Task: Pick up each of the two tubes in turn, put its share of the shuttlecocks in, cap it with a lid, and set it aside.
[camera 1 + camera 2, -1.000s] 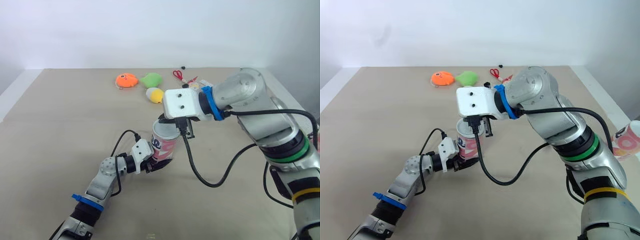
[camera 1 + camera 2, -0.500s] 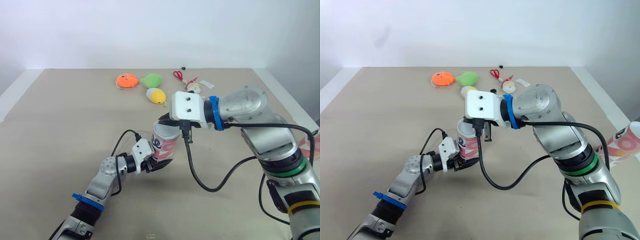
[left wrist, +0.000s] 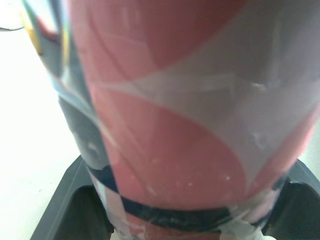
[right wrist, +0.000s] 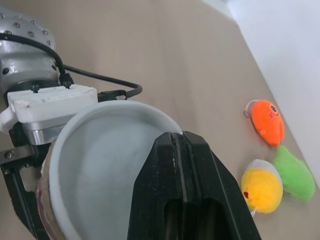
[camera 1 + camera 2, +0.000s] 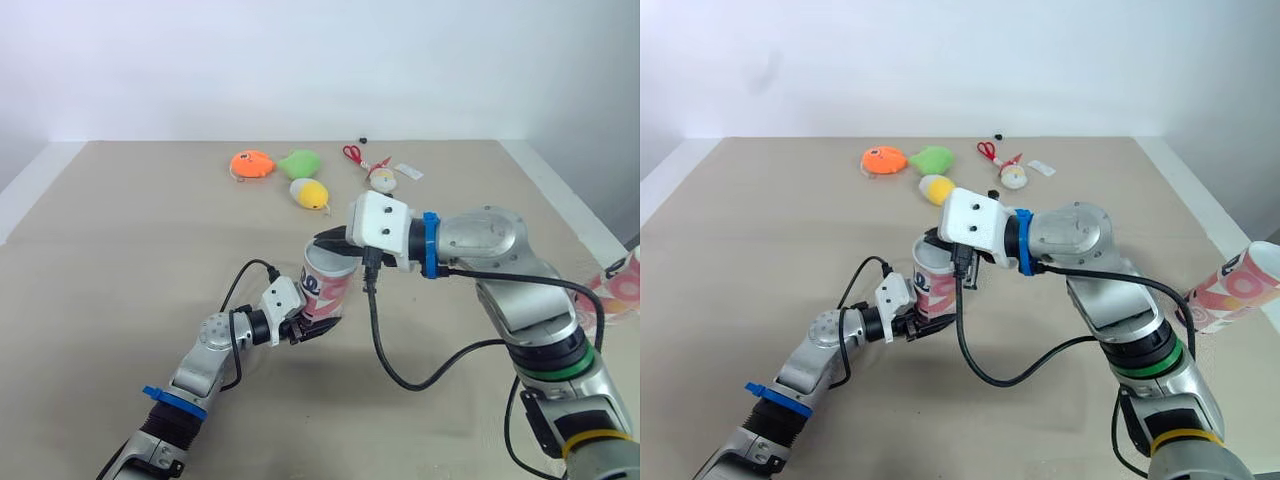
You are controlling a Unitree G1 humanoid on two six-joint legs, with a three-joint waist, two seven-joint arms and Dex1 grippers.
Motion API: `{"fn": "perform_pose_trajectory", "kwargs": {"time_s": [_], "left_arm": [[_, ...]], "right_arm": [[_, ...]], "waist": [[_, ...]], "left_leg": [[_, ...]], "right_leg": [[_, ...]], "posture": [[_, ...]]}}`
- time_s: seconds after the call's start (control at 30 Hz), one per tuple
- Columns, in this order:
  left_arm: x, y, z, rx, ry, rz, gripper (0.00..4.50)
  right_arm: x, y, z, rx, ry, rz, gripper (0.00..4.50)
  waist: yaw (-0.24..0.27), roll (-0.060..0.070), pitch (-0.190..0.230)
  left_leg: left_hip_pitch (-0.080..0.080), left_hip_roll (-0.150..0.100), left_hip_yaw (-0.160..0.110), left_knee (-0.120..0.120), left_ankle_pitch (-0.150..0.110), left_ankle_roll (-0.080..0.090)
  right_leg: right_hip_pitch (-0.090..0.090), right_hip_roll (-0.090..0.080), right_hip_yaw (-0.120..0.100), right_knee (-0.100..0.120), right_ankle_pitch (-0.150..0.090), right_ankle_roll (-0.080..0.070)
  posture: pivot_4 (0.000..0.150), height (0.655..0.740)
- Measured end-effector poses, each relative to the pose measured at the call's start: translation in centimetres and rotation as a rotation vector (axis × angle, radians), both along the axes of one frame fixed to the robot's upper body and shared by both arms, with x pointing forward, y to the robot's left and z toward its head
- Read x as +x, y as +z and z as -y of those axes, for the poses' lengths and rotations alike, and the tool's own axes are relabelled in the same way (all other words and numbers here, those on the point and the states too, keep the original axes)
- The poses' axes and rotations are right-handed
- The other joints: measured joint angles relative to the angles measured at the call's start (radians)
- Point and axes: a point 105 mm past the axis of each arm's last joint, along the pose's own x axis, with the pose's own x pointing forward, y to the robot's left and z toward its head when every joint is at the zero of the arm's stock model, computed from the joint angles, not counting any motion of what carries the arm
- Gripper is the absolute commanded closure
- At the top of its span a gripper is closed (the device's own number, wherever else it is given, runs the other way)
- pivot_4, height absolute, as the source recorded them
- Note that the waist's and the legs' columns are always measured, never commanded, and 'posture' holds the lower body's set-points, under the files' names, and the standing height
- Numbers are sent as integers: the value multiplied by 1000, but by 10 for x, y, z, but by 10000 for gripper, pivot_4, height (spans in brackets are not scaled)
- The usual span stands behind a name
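One tube (image 5: 326,288) pinched in left gripper (image 5: 304,331); right gripper (image 5: 329,240) pressed together above it.

The tube (image 5: 327,288) is in the left hand (image 5: 308,327), right hand (image 5: 331,240) at its rim, toys (image 5: 309,191) behind it.

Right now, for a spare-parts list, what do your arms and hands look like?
The left arm and right arm are silver-grey metal, each with a blue band. The left hand and right hand have white boxy housings, black fingers and a trailing black cable. The right arm also wears green and yellow rings.
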Motion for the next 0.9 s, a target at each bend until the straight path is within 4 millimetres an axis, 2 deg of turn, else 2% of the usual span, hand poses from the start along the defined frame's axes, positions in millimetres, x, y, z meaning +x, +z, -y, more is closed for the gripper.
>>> {"fn": "perform_pose_trajectory", "kwargs": {"time_s": [0.3, 0.63, 0.9], "left_arm": [[0, -3, -3, 4, 9, -9, 16052], [1, -6, -6, 8, 23, -25, 16052], [1, -9, -8, 11, 31, -37, 16052]], "right_arm": [[3, -8, -2, 90, 6, -4, 44643], [8, -13, -6, 82, 10, 54, 44643], [10, -18, -11, 38, 10, 107, 44643]], "waist": [[-4, -2, -12], [-9, 1, -20], [-9, 0, -24]], "left_leg": [[2, 1, 0, -1, 0, -1], [9, 2, 0, -4, -1, -2], [21, 3, 0, -14, -4, -7]], "right_leg": [[1, 0, 1, 0, 0, -1], [4, -1, -1, 0, 0, -1], [10, -14, -16, -1, 0, -1]], "posture": [[1500, 7400], [1500, 7400], [1500, 7400]]}}
